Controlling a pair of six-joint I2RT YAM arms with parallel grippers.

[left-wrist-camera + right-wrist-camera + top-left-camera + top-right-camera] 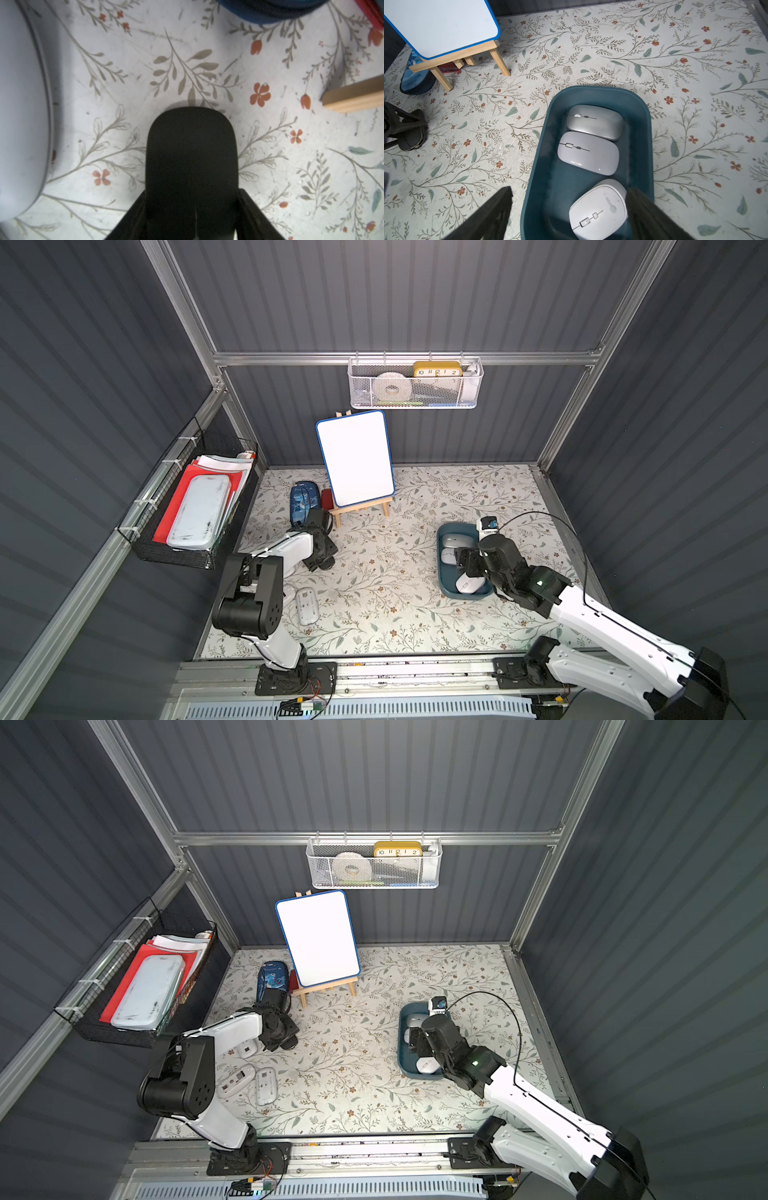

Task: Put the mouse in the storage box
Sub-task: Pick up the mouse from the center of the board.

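3 mice (588, 152) in storage box (598, 89), whiteboard (355, 458) behind-L

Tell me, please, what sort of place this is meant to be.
Probably a mock-up of a desk or study corner: a small whiteboard on an easel, a clock in a wall basket, and computer mice on the flowered mat.

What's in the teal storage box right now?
The storage box holds three mice: silver mouse, white mouse, third mouse nearest the open right gripper, whose fingers cover the near end.

Grey ribbed walls (395, 294); floral tabletop (395, 614); aluminium frame (291, 358)
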